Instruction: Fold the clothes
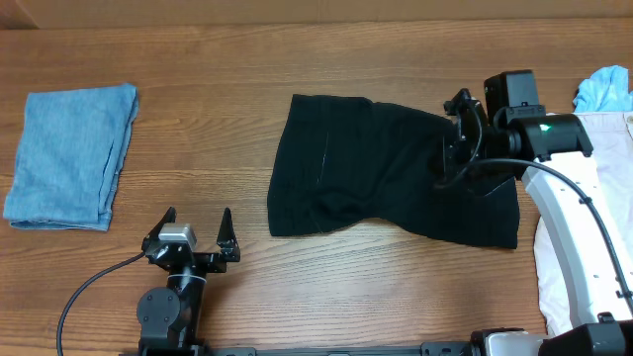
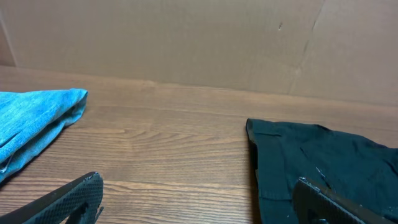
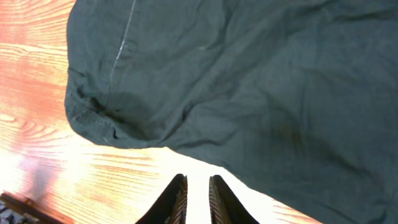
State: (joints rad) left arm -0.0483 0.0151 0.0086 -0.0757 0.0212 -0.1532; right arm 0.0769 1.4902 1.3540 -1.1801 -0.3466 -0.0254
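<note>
One pair of black shorts (image 1: pixel 381 178), one folded faded-blue garment (image 1: pixel 69 158), one light-blue garment (image 1: pixel 603 91), one beige garment (image 1: pixel 611 134), one wooden table (image 1: pixel 297 59).

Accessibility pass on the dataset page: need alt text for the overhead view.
A black shorts-like garment lies spread but rumpled mid-table, with the right gripper over its right side. A folded blue garment sits at far left, and the left gripper hangs open and empty near the front edge. A light-blue garment and a beige garment lie at the right edge.
</note>
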